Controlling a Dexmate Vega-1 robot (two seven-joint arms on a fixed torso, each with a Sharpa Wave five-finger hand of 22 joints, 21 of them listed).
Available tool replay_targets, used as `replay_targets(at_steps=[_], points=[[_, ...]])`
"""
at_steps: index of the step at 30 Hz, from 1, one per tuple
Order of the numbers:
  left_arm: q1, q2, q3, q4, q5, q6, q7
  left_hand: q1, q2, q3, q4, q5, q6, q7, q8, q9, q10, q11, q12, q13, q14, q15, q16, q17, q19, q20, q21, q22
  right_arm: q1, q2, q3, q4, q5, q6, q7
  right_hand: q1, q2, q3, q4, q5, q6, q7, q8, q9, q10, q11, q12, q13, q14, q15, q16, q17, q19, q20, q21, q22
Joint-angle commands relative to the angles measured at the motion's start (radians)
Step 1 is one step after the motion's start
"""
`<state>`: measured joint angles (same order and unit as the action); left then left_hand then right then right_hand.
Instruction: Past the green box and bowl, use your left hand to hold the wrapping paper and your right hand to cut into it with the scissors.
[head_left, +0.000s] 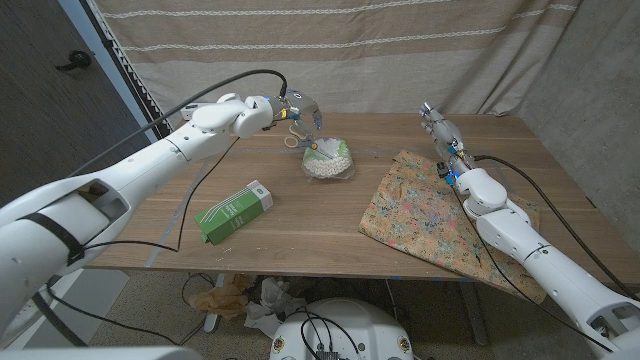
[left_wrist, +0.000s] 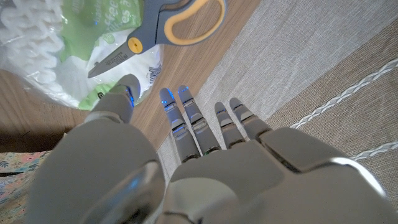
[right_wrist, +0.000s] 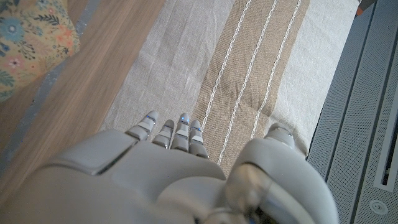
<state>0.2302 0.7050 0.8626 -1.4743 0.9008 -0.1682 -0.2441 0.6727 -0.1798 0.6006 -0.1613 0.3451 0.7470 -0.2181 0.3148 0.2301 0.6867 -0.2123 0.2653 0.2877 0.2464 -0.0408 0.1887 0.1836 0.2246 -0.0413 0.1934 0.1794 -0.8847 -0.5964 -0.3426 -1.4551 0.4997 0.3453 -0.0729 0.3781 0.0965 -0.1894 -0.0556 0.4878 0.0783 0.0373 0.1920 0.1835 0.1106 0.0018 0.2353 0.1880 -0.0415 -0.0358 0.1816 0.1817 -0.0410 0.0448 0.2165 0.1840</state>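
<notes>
The floral wrapping paper (head_left: 430, 215) lies spread on the table's right side, and one corner of the paper (right_wrist: 31, 43) shows in the right wrist view. Grey scissors with yellow-lined handles (head_left: 295, 130) lie with their blades across the top of the clear bowl (head_left: 350, 168). My left hand (head_left: 262, 110) hovers beside them with its fingers spread, holding nothing. In the left wrist view the scissors (left_wrist: 168, 25) lie just beyond its fingertips (left_wrist: 186, 99). My right hand (head_left: 440, 130) is held up at the paper's far corner, fingers straight and empty. The green box (head_left: 235, 210) lies front left.
The bowl holds white coffee filters. A striped curtain (head_left: 400, 50) hangs close behind the table's far edge, right past both hands. Bare wood lies between the green box and the paper. A dark door (head_left: 50, 90) stands at the far left.
</notes>
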Motion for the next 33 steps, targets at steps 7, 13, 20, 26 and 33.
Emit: replay_targets(at_steps=[7,13,20,26,33], points=[[-0.022,-0.024,0.036,0.044,0.001,-0.007,-0.02,-0.015,0.001,-0.01,-0.003,0.008,0.031,0.001,0.011,0.0,0.032,-0.001,0.001,0.002,-0.007,-0.169,0.002,0.006,-0.008,-0.014,0.002,0.002,-0.003,-0.004,0.003,-0.007,0.003,-0.004,0.0,0.018,0.001,-0.001,-0.006,0.006,-0.006,0.001,0.002,0.003,-0.001,-0.004,0.001,0.005,-0.008,0.001,0.002,0.001,-0.001,-0.006,-0.001,0.001],[-0.029,-0.029,0.045,0.057,0.001,-0.017,-0.022,-0.02,0.001,-0.014,-0.002,0.01,0.047,0.002,0.015,-0.003,0.044,0.0,0.003,0.0,-0.005,-0.169,0.005,0.006,-0.012,-0.012,0.002,0.003,-0.003,-0.009,0.003,-0.013,-0.012,-0.001,-0.006,0.024,0.001,0.001,-0.01,0.007,-0.009,0.001,0.002,0.003,-0.003,-0.005,0.0,0.005,-0.009,0.001,0.001,0.001,0.0,-0.007,-0.001,0.001],[-0.046,-0.043,0.058,0.074,-0.014,-0.015,-0.077,-0.025,0.001,-0.02,-0.001,0.013,0.062,0.0,0.017,-0.008,0.056,-0.001,0.001,-0.005,-0.003,-0.169,0.007,0.006,-0.01,-0.016,0.004,0.003,-0.002,-0.011,0.004,-0.018,-0.012,-0.008,-0.008,0.033,0.0,0.003,-0.015,0.008,-0.01,0.0,0.002,0.003,-0.003,-0.005,0.0,0.005,-0.01,-0.001,0.001,0.0,-0.001,-0.005,-0.002,0.001],[-0.057,-0.053,0.071,0.087,-0.002,-0.006,-0.079,-0.032,-0.002,-0.027,0.0,0.016,0.052,-0.001,0.008,-0.012,0.044,0.0,-0.01,-0.012,-0.017,-0.168,0.001,0.005,-0.013,-0.014,0.004,0.003,0.002,-0.009,0.001,-0.013,-0.012,-0.01,-0.005,0.04,-0.001,0.004,-0.02,0.01,-0.01,0.0,0.003,0.003,-0.004,-0.002,-0.001,0.005,-0.011,0.0,0.001,0.0,-0.001,-0.006,-0.003,0.001],[-0.072,-0.067,0.077,0.124,-0.031,-0.025,-0.077,-0.042,-0.001,-0.037,0.001,0.019,0.059,0.0,0.003,-0.017,0.028,-0.001,-0.025,-0.021,-0.034,-0.168,-0.002,0.003,-0.018,-0.01,0.003,0.003,0.002,-0.009,0.001,-0.011,-0.012,-0.013,-0.008,0.048,-0.002,0.005,-0.024,0.011,-0.01,0.0,0.004,0.003,-0.006,0.008,-0.002,0.005,-0.013,0.004,0.0,0.0,-0.002,-0.005,-0.005,0.001]])
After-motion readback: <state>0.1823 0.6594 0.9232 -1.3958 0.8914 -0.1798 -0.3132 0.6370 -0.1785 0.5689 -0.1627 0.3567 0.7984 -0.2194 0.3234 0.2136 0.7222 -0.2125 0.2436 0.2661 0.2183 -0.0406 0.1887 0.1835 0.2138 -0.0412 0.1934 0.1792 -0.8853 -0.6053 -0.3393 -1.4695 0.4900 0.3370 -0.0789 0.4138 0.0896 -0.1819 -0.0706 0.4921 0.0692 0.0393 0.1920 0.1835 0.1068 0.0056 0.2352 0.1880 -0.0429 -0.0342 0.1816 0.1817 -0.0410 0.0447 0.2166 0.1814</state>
